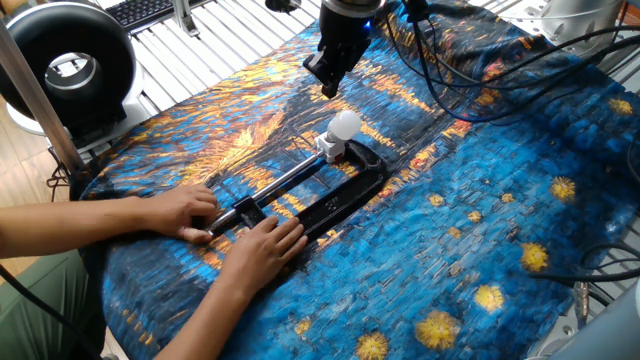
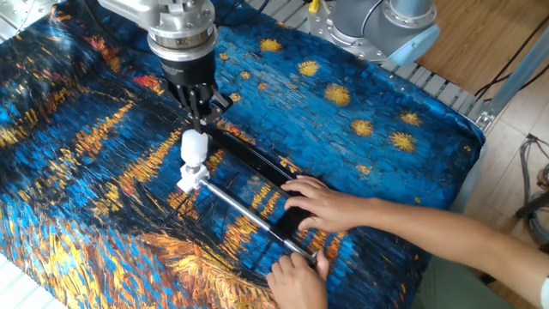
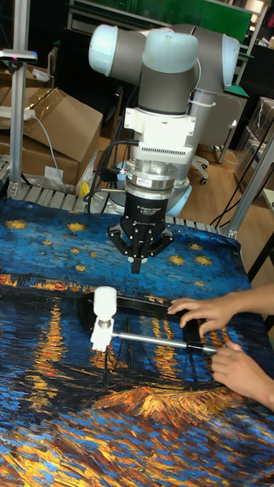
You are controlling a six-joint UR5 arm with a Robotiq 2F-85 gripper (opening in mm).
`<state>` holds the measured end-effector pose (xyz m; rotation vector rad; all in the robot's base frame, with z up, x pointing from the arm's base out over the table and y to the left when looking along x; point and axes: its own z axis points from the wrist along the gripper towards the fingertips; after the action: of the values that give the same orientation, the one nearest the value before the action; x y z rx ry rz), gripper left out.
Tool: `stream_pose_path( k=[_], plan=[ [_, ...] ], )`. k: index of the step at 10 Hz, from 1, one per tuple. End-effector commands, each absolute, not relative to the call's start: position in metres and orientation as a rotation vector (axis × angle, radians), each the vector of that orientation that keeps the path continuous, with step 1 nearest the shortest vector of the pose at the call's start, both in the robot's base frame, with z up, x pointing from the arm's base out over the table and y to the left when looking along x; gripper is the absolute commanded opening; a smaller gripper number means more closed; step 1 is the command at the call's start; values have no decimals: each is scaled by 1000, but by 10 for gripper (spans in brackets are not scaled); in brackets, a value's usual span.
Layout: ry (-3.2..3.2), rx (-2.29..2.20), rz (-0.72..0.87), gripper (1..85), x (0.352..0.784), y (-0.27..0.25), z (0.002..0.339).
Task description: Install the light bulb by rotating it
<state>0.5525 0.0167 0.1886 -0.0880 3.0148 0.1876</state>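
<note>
The robot arm's black two-finger gripper hangs above the tabletop, its fingers pressed together to a point and holding nothing, clear of the small round frosted white light bulb. The bulb sits upright in a white square socket block at the end of a long black bar clamp. A person's two hands hold the clamp over the blue-and-orange painted cloth.

Two high cameras face across the table; the tall one fronts the arm.
</note>
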Motion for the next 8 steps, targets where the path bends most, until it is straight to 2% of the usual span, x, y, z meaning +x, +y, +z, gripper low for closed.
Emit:
stream_pose_path(
  k=[1,3,5,8],
  plan=[
    [2995,-66,254,10,555,26,192],
    [3019,-62,267,10,549,27,192],
    [2970,-164,175,10,561,14,191],
    [2942,-168,183,10,568,16,193]
  ],
)
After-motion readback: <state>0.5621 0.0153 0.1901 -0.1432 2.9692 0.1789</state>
